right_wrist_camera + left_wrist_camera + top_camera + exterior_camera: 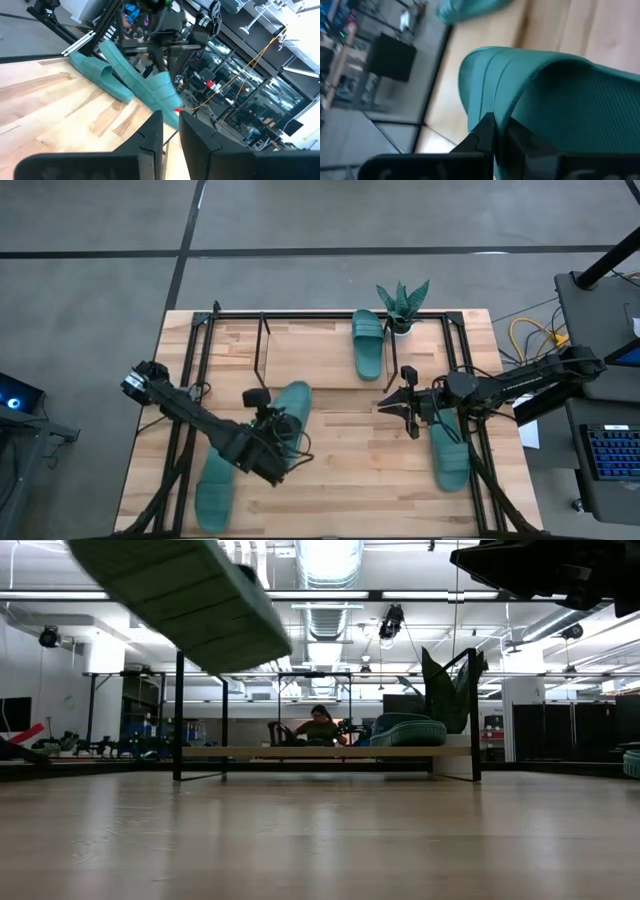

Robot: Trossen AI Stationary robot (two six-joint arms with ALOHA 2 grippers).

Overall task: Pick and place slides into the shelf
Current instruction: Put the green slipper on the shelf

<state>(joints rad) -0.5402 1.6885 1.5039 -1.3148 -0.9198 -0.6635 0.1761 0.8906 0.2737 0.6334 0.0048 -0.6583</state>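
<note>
Four teal slides show in the high view. One (292, 412) is held by my left gripper (272, 432) over the table's middle left; the low view shows its sole (185, 590) high in the air. A second (215, 490) lies flat near the table's near left corner. A third (367, 345) rests sole-down on the shelf's wood board (300, 350), toward its right end. The fourth (452, 460) lies on the table under my right arm. My right gripper (385, 403) hovers in front of the shelf with a narrow gap between its fingers (152, 135), touching nothing. My left gripper (500, 122) pinches the slide between its two fingers at its side edge (506, 107), beside the ribbed strap (485, 70). The fingers come from the table's left, lying across the slide. The slide is lifted clear of the table and tilted.
A spiky green potted plant (402, 305) stands at the shelf's far right corner, next to the slide on the board. The shelf's black rods (178, 715) rise at its ends. The board left of that slide is bare. A person (318, 725) sits in the room beyond the table.
</note>
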